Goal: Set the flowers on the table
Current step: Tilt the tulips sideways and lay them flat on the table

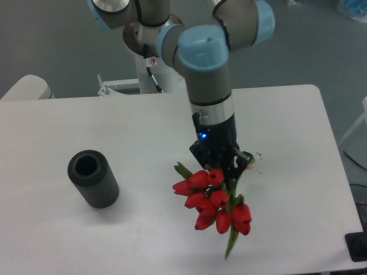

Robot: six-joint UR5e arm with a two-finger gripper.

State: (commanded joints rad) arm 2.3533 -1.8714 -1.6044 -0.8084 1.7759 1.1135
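The flowers (pixel 213 200), a bunch of red tulips with green leaves, hang near the front of the white table (pixel 143 132), heads toward the camera. My gripper (pixel 221 164) sits right behind the heads, shut on the flowers' stems, which it mostly hides. A pale stem end pokes out to the right of the fingers. Whether the bunch touches the tabletop cannot be told from this view.
A dark grey hollow cylinder (pixel 93 178) stands on the left side of the table. The arm's white base post (pixel 153 63) rises at the table's back edge. The table's front edge runs just below the flowers.
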